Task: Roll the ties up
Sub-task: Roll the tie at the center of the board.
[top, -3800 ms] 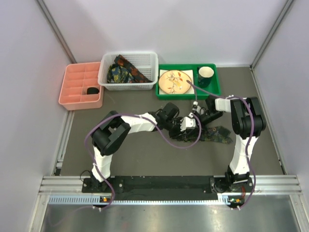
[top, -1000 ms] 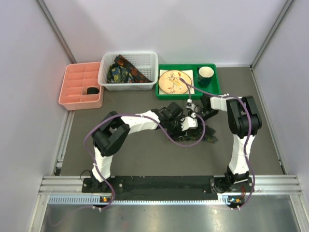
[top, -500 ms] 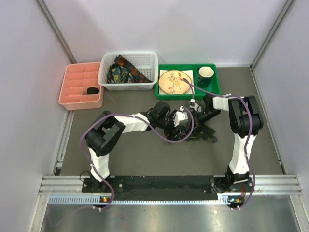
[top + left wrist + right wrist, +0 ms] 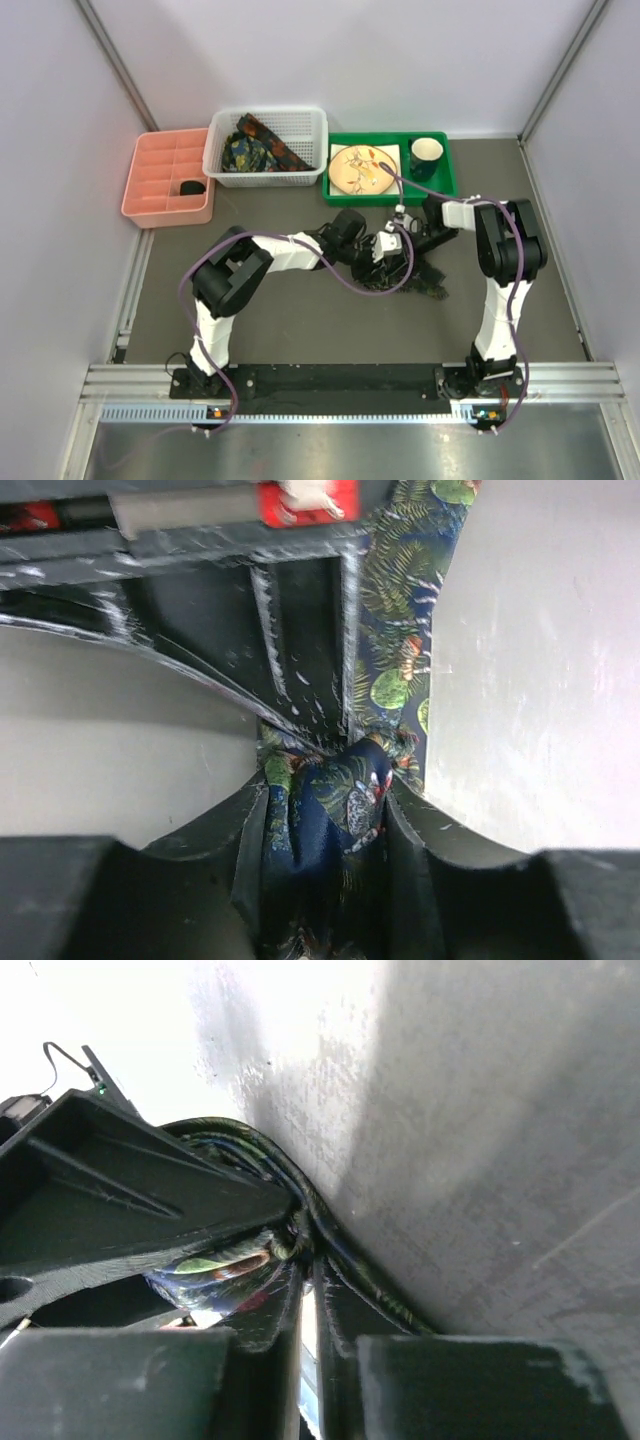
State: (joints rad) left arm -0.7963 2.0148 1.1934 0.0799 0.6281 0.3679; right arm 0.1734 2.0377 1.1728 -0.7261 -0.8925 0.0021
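Note:
One dark paisley tie (image 4: 426, 278) lies bunched on the grey table between the two arms. My left gripper (image 4: 384, 250) is shut on a rolled wad of it; the left wrist view shows the fabric (image 4: 345, 790) packed between my left gripper's (image 4: 325, 815) jaws, with a strip (image 4: 400, 630) running up past the other gripper. My right gripper (image 4: 405, 238) meets it from the right. In the right wrist view my right gripper (image 4: 308, 1260) is shut, with the tie bunched just beyond its tips. More ties (image 4: 255, 145) lie in the white basket (image 4: 222, 165).
A pink divided tray (image 4: 160, 205) at the back left holds one dark roll (image 4: 192, 187). A green tray (image 4: 440, 188) at the back right carries a plate (image 4: 362, 168) and a green mug (image 4: 426, 153). Purple cables loop by both grippers.
The tie's loose tail on the right has grown shorter and drawn in towards the grippers. My left gripper shifted left, then back right, staying against the right gripper.

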